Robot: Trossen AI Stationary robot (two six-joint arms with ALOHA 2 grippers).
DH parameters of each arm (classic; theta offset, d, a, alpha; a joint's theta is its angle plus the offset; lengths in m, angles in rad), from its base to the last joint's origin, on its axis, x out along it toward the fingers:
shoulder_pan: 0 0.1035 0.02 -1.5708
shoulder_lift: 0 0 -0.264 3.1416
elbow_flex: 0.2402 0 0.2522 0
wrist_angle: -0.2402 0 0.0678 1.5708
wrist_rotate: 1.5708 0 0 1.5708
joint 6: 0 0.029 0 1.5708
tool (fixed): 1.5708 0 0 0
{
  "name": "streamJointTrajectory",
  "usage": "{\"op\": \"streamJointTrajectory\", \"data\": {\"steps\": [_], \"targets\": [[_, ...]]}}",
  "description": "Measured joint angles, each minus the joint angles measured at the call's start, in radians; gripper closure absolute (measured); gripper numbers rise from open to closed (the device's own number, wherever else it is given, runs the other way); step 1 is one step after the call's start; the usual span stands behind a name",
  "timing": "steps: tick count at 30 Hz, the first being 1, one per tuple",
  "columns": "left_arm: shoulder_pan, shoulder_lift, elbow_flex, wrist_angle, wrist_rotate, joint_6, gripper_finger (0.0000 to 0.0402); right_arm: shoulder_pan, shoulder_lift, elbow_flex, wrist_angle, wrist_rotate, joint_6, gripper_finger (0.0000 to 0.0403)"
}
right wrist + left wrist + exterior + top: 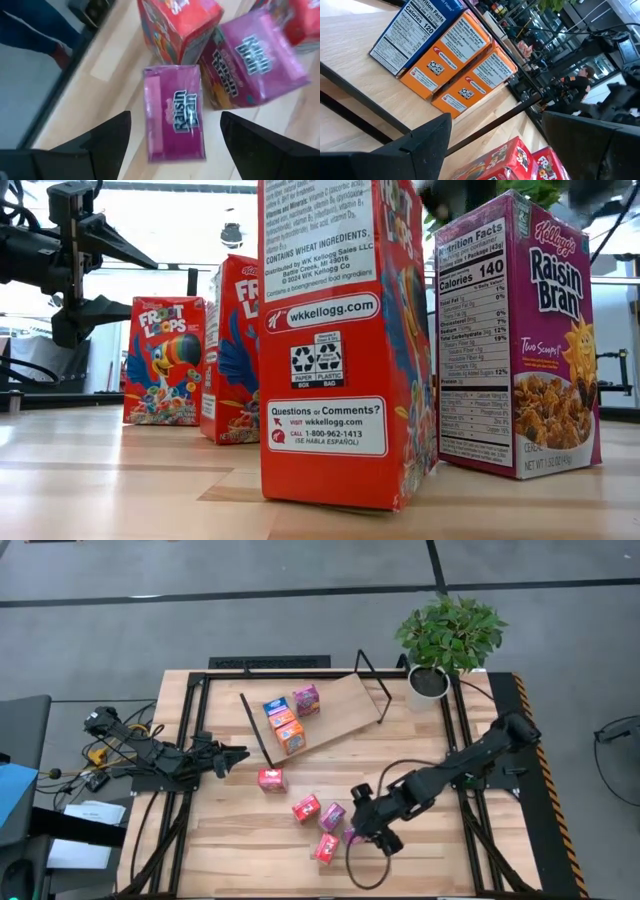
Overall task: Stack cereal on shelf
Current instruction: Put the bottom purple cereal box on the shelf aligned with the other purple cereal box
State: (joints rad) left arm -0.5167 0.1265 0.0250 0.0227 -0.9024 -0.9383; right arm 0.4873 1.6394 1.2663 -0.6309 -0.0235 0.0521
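The tilted plywood shelf (335, 700) bears a blue box (275, 706), two orange boxes (288, 730) and a pink box (306, 698). Red boxes (271, 779) (306, 808) (327, 847) and two pink boxes (332, 816) stand on the table. My right gripper (175, 131) is open above a pink Raisin Bran box (176, 117) that stands upright on the table, a finger on either side of it, not touching. My left gripper (235, 758) is open and empty by the shelf's near-left end; its wrist view shows the blue box (412, 30) and orange boxes (452, 52).
A potted plant (445, 640) stands at the table's far right, next to the shelf. The shelf's black rod frames (258, 730) stick out at both ends. In the low view a red box (345, 340) and a Raisin Bran box (520, 330) stand close to the camera.
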Motion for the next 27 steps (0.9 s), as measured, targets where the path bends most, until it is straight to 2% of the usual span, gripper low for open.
{"op": "streamJointTrajectory", "data": {"steps": [8, 14, 23, 27], "targets": [[0.000, 0.000, 0.000, 0.000, 0.001, -0.008, 0.0101, 0.003, 0.110, 0.005, 0.007, -0.013, 0.062, 0.0071], [0.000, 0.000, 0.000, 0.001, 0.006, -0.008, 0.0101, 0.002, 0.091, 0.033, -0.015, 0.000, 0.071, 0.0086], [0.000, 0.000, 0.000, 0.001, 0.006, -0.001, 0.0101, -0.005, 0.084, 0.047, -0.041, 0.009, 0.071, 0.0089], [0.000, 0.000, 0.000, 0.001, 0.007, -0.002, 0.0101, -0.003, 0.084, 0.047, -0.038, 0.023, 0.071, 0.0106]]}}
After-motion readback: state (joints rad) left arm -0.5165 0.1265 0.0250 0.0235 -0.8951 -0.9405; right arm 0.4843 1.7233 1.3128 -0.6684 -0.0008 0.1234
